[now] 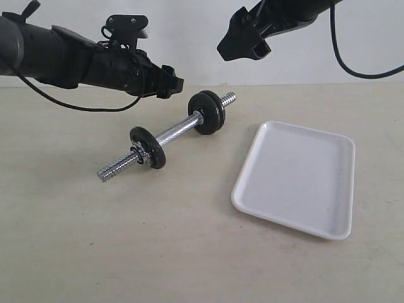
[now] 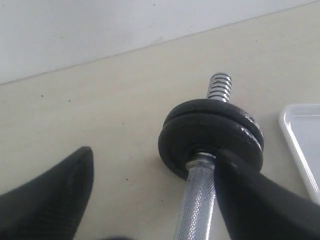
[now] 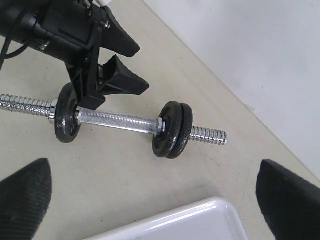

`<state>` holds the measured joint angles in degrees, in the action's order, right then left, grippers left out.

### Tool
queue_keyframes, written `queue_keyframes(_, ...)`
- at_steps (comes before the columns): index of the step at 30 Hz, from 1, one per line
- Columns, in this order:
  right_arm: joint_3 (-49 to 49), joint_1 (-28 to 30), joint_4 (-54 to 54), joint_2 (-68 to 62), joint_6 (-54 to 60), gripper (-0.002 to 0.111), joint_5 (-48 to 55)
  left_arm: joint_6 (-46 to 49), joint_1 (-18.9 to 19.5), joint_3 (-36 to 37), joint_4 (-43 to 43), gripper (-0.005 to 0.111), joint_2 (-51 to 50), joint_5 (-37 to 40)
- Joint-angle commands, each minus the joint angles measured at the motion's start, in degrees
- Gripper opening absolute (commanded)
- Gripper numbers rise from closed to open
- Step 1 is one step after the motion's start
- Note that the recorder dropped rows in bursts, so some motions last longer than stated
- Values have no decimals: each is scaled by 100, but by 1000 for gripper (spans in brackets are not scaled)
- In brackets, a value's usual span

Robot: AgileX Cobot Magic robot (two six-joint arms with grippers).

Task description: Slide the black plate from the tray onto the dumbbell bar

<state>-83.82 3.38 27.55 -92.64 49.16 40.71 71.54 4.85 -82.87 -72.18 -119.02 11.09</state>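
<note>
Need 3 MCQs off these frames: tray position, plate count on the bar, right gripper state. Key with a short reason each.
1. In the exterior view, the tray lies:
A) right of the dumbbell bar
B) left of it
C) under it

2. How many black plates are on the bar?
A) one
B) two
C) three

3. The right gripper is:
A) shut on a plate
B) open, holding nothing
C) shut on the bar

Key:
1 A, the tray sits apart from the bar, on its right.
2 C, two plates sit together at one end and one at the other.
3 B, it hangs above the table with its jaws apart and nothing between them.
</note>
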Motion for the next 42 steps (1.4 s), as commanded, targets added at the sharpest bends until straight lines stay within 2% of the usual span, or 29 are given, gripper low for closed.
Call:
queue_keyframes(1,-31,5,12,73,38,103,-63,46,6,23,15,64,66,142)
queue_keyframes(8,-31,5,531,161,135,103,-375,3,6,36,255,64,563,438)
queue_keyframes(13,-31,5,1435,615,985,103,-384,3,6,36,991,64,1384,438)
queue_keyframes(18,-21,5,2003,1407,1461,103,-97,3,6,186,1143,64,2425,438)
queue_keyframes(23,-21,5,2565,2288,1804,103,791,-21,16,659,1156,64,3546,438)
queue_keyframes(31,30,5,3105,3770,2011,103,1999,-322,14,2019,1156,64,5637,438)
queue_keyframes(35,507,5,3312,4478,1997,103,2170,-318,14,2624,1133,64,6689,438)
queue_keyframes(39,1659,5,3465,5548,2090,103,2158,-643,14,3210,1121,64,8153,504)
queue_keyframes(42,2873,5,4022,6569,2492,103,1786,-827,14,3560,1121,64,9308,1185)
